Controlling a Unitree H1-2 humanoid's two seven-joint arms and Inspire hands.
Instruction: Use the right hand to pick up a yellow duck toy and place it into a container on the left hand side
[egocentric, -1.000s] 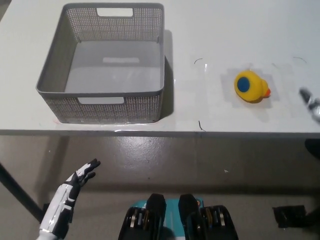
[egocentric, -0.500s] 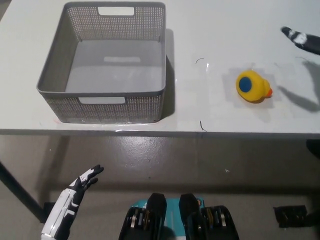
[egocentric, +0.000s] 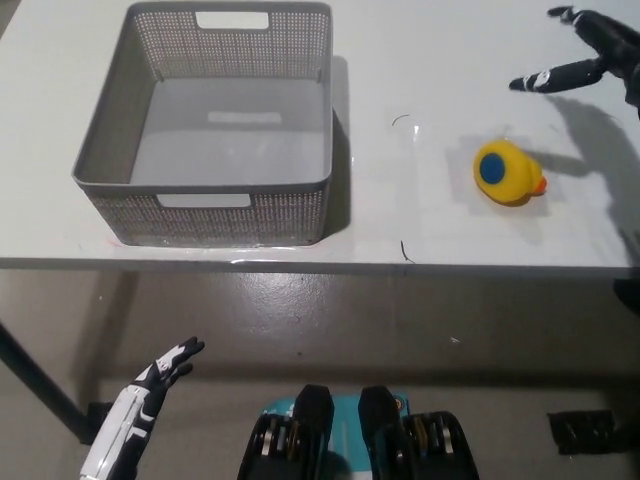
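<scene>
Approach step judged in hand. Right hand (egocentric: 590, 60) is held spread and empty above the table's (egocentric: 440, 60) far right. Duck (egocentric: 508, 172) lies near the front edge; descent needed. Left hand (egocentric: 150, 395) is rested below, fingers apart.

basket (egocentric: 205, 190) left on table (egocentric: 450, 240); duck (egocentric: 508, 172) right, seemingly tipped

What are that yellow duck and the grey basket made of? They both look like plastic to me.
Probably, yes. The yellow duck toy looks like soft rubber or vinyl: smooth, rounded, evenly coloured, with a blue spot and an orange beak. The grey basket looks like rigid moulded plastic: its walls are a fine, regular mesh with cut-out handle slots, and its floor is smooth with a dull sheen. Neither can be confirmed by sight alone.
</scene>
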